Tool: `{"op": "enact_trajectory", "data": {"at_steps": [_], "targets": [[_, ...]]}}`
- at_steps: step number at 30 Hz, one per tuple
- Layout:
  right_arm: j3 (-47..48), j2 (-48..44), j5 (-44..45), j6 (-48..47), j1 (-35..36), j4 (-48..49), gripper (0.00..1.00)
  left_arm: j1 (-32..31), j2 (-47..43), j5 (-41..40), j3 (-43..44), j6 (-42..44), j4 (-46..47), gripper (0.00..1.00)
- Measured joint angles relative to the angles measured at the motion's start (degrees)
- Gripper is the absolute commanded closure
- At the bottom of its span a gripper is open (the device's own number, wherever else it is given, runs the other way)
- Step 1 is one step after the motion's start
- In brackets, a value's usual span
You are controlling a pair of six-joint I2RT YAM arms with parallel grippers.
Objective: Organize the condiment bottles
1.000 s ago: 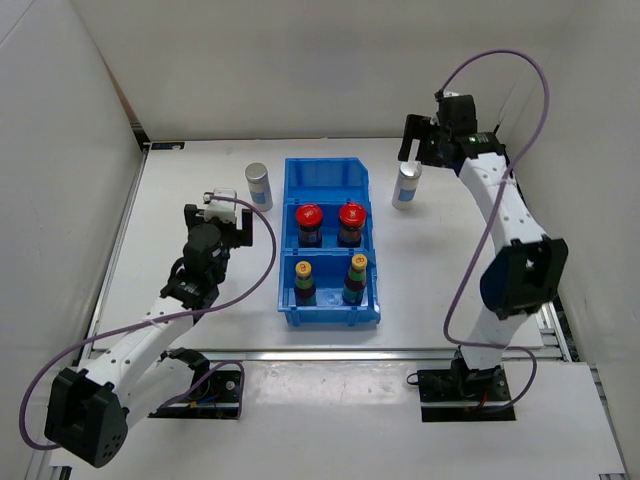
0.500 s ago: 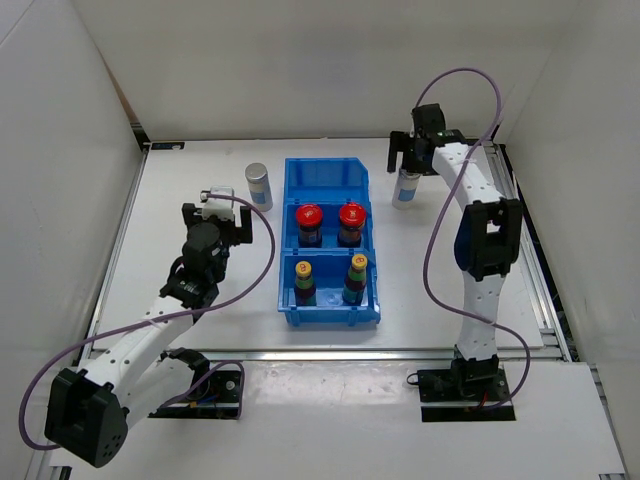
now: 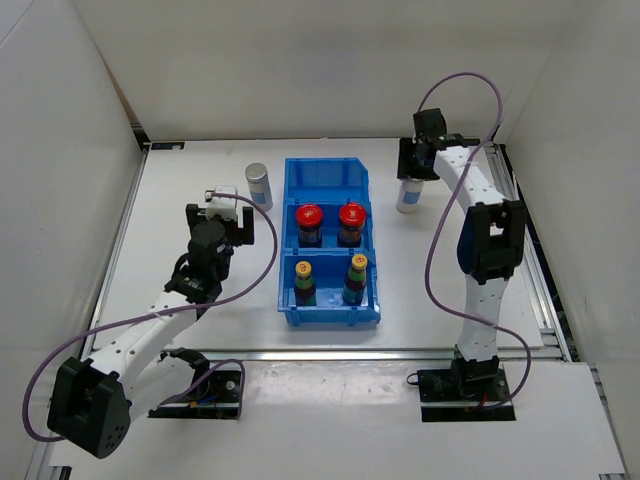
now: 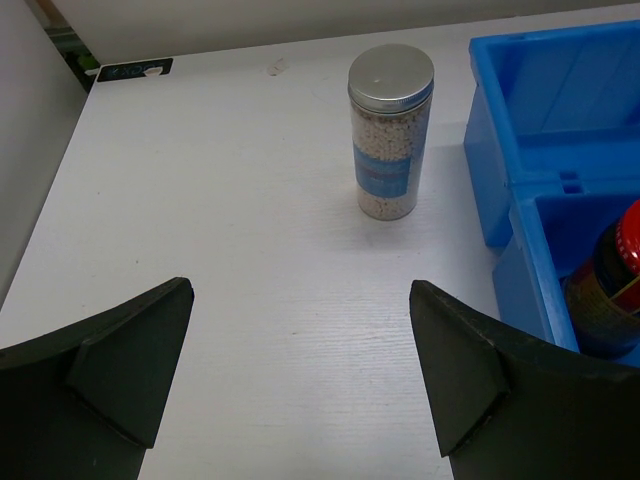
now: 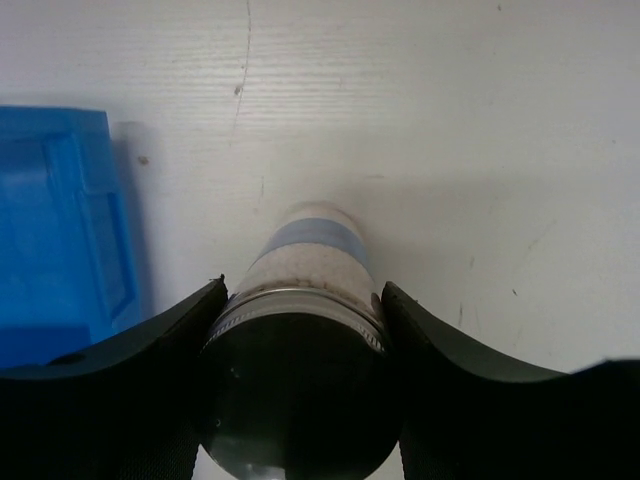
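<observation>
White tabletop point(image 3: 200, 170) inside white walls point(image 3: 300, 70); left gripper point(image 4: 300, 295) agape, right gripper point(image 5: 302, 295) tight around a silver-capped bottle point(image 5: 310, 250).

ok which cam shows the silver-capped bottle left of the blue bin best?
Left wrist: the silver-capped bottle stands whole and upright, with cap, label and pale granules clear. Top external shows it small, beside the blue bin. Right wrist misses it, showing only the other silver-capped bottle.
</observation>
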Motion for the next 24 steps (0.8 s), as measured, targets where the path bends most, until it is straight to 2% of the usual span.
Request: {"op": "enact_trajectory", "data": {"at_steps": [5,11,16,24], "targets": [[-2.8,-7.6,-0.5,-3.0,1.0,0.8,0.88,0.0,0.3,-0.3,0.0,-0.4,0.1,0.00],[0.3,-14.8,-5.9,-5.8,7.6,4.9,0.88,0.0,1.0,-0.5,0.0,-0.8,0.1,0.00],[3.9,-11.3,-11.1,-6.3,12.6,7.7,0.88,0.0,1.5,-0.5,0.0,-0.9,0.0,0.00],[5.3,2.4,-12.5,-6.0,13.5,6.8,0.87,0.0,1.6,-0.8,0.0,-0.9,0.1,0.00]]}}
